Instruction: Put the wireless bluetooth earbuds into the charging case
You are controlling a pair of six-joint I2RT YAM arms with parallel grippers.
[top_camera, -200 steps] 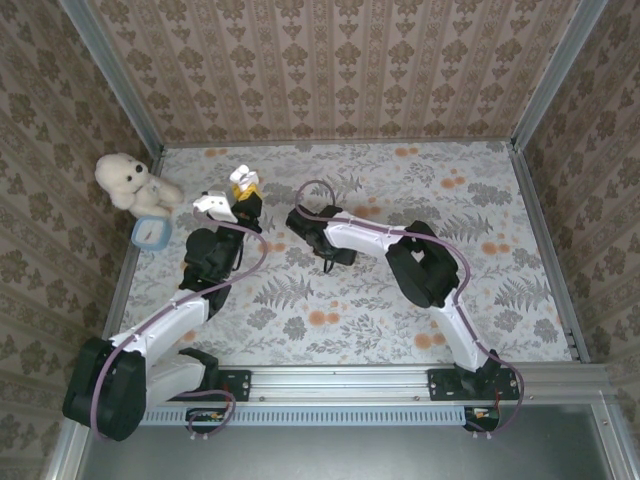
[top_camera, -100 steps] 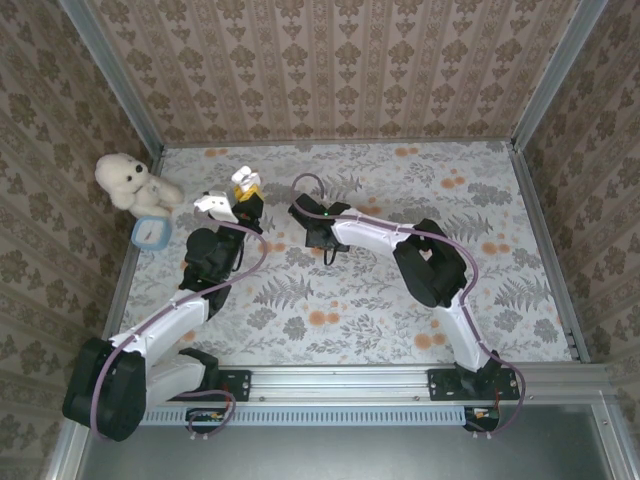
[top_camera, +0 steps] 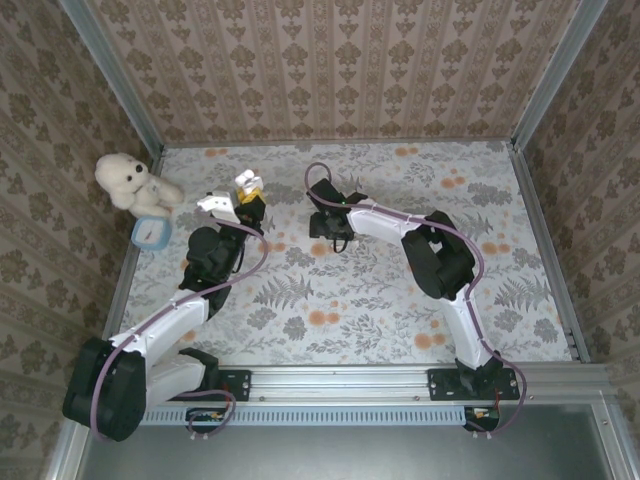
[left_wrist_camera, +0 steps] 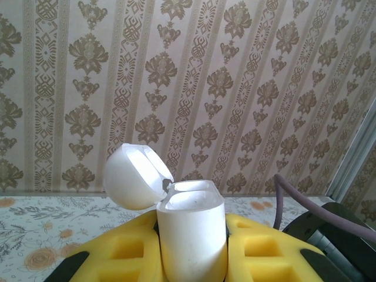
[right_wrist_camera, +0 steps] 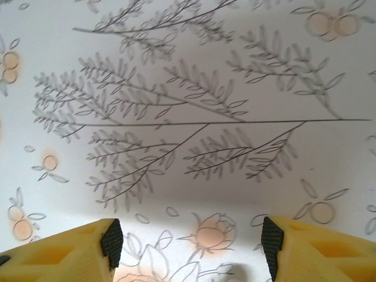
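My left gripper [top_camera: 246,197] is shut on the white charging case [left_wrist_camera: 194,235], held upright between its yellow fingers [left_wrist_camera: 258,249] with the round lid [left_wrist_camera: 134,176] flipped open to the left. The case [top_camera: 245,181] shows as a small white shape at the gripper's tip, at the back left of the table. My right gripper [top_camera: 333,238] hangs just right of it, pointing down at the flowered cloth. Its jaws [right_wrist_camera: 191,242] stand open with only the cloth's print between the black pads [right_wrist_camera: 111,242]. The earbuds are out of view.
A white plush bear [top_camera: 125,180] and a small blue-and-white object [top_camera: 150,232] sit at the left wall. Patterned walls and a metal frame [top_camera: 545,240] close in the table. A purple cable [left_wrist_camera: 291,194] runs by the left wrist.
The right arm has swung slightly back, toward the far wall, and its jaws opened a little wider. The left gripper keeps hold of the case.
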